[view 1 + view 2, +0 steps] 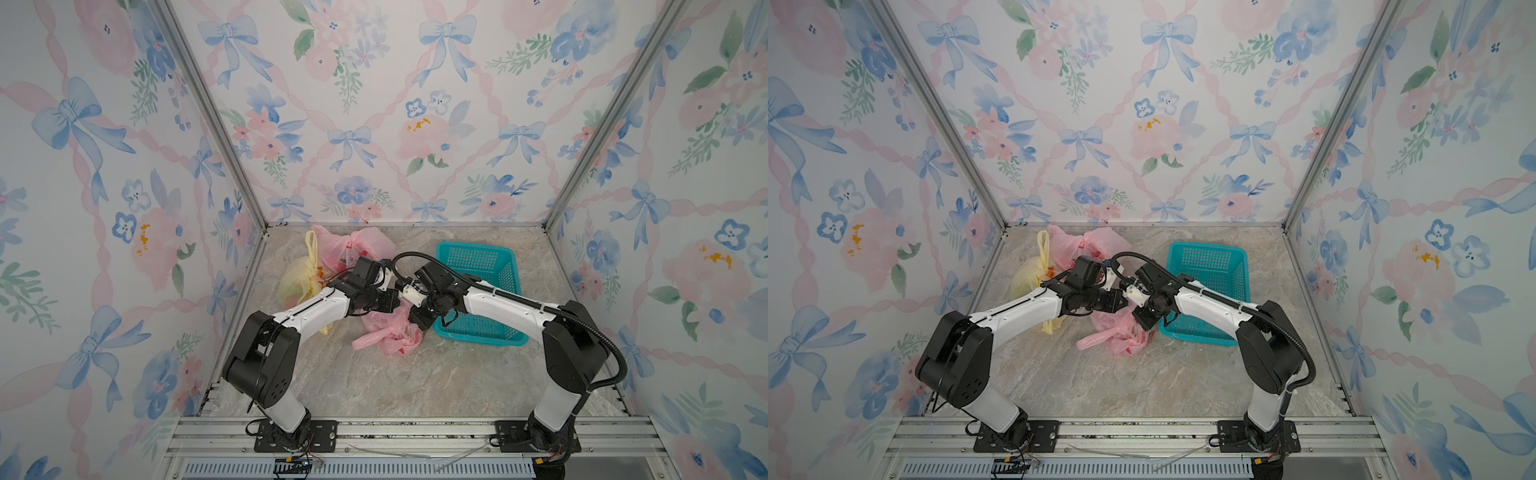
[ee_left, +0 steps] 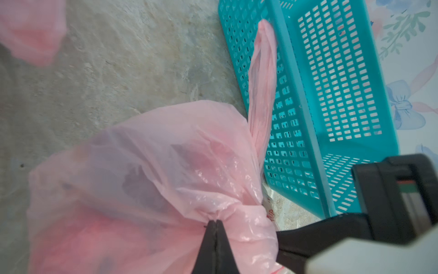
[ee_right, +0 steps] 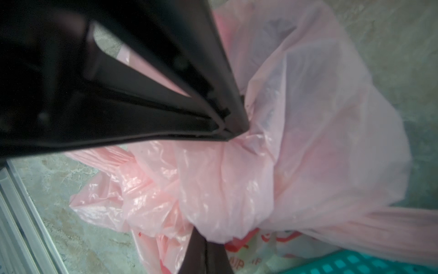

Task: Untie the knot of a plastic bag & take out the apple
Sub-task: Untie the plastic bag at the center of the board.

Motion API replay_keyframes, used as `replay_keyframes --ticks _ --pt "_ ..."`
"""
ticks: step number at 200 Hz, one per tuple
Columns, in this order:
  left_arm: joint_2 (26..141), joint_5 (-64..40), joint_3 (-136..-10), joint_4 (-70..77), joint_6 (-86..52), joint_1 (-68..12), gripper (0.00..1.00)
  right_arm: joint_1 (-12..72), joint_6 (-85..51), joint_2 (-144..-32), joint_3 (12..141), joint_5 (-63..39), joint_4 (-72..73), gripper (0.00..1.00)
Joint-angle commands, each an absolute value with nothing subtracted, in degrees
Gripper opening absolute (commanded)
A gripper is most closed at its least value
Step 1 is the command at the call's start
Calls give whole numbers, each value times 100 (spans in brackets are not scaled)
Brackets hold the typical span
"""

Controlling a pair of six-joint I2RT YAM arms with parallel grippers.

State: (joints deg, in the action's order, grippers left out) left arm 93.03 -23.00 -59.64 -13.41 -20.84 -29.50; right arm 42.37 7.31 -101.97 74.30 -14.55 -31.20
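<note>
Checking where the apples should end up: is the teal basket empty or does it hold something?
Apparently empty. In both top views the teal basket shows only bare perforated floor, though the right arm covers its near part; the left wrist view shows bare mesh too.

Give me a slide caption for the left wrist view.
Left gripper shut on gathered pink plastic bag beside the teal perforated basket.

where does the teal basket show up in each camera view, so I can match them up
Top views: teal basket on the table, far right of centre, partly behind the right arm.
Left wrist view: basket fills the upper right.
Right wrist view: only a sliver at the bottom edge.
Shared landmark: the pink bag beside the basket.
</note>
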Motion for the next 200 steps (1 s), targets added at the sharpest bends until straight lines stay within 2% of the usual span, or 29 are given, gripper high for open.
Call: replay_keyframes --ticks 1,53,89,119,145,178,181,187,191,195,200 --pt "9169 -2611 -5990 -1415 -1870 -3036 0 4325 716 -9838 7390 -1669 -1916 0" --pt "8882 -2042 -6402 -1332 -1638 -1782 0 4247 724 -9023 6884 -1862 -1748 0" --pt "9151 -1983 -6723 -924 -1661 -1354 0 4321 703 -8497 6350 -1797 -1828 0" --pt "9364 -1945 -6700 -663 -1751 -1005 0 4334 641 -8166 5832 -1338 -2249 0" --pt "9497 -1798 -6697 -624 -1702 -847 0 4324 484 -8075 5424 -1015 -2519 0" --pt "9653 -1613 -6730 -624 -1627 -778 0 4324 346 -8153 5331 -1084 -2677 0" --pt "9651 -1632 -6732 -624 -1626 -777 0 4324 336 -8166 5361 -1106 -2692 2" --pt "9675 -1705 -6741 -624 -1616 -784 0 4324 303 -8175 5424 -1170 -2707 18" --pt "9670 -1783 -6746 -619 -1595 -785 0 4322 264 -8163 5478 -1219 -2700 38" --pt "9660 -1854 -6742 -617 -1591 -809 0 4323 229 -8137 5521 -1292 -2672 53" --pt "9625 -1932 -6729 -623 -1591 -829 0 4324 183 -8080 5576 -1417 -2595 64"
